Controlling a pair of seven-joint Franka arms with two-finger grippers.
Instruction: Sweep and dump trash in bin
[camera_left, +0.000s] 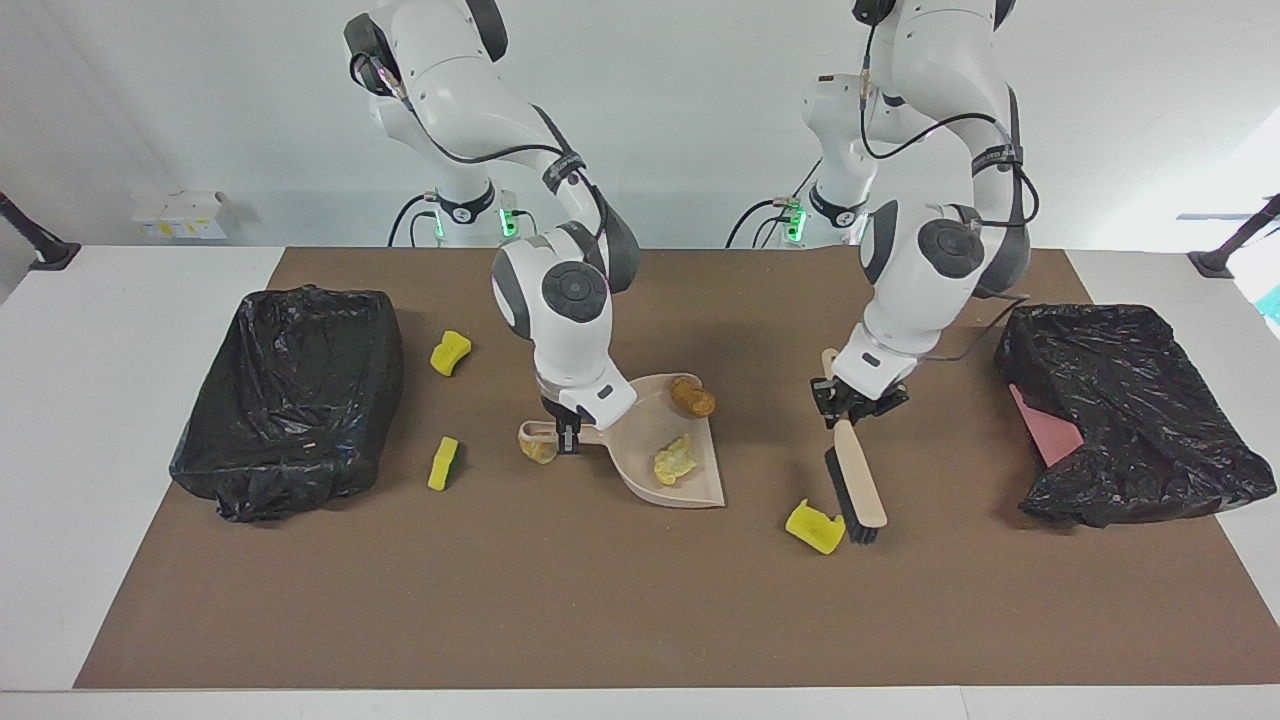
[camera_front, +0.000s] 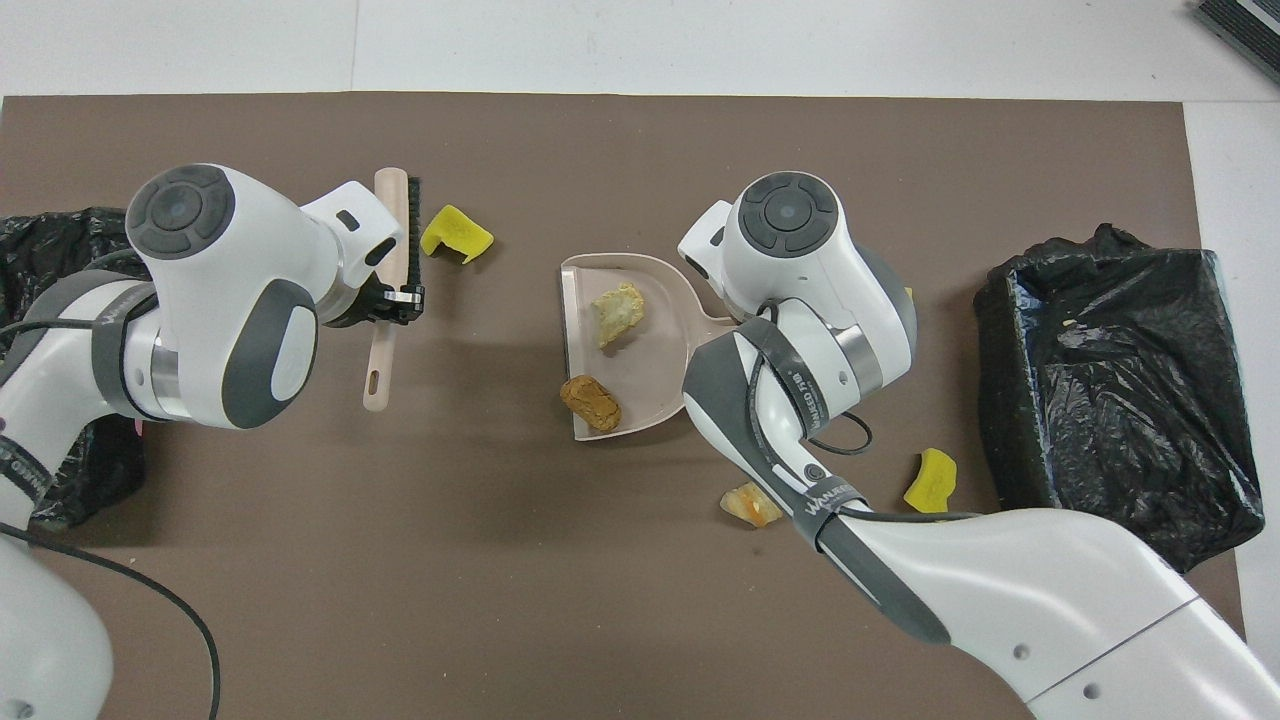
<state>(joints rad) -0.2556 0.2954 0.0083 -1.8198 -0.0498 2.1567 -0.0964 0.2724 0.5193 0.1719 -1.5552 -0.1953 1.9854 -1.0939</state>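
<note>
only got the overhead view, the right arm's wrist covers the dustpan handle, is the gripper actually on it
observer: yes, the right gripper is shut on the handle of the dustpan, which rests on the mat.
operator: any trash hidden under that arm
observer: a green-backed sponge lies on the mat between the dustpan's handle and the bin at the right arm's end.
operator: is the brush down or raised
observer: the brush is raised, held roughly level in the left gripper, its bristle end above the mat near the yellow sponge; whether they touch I cannot tell.
</note>
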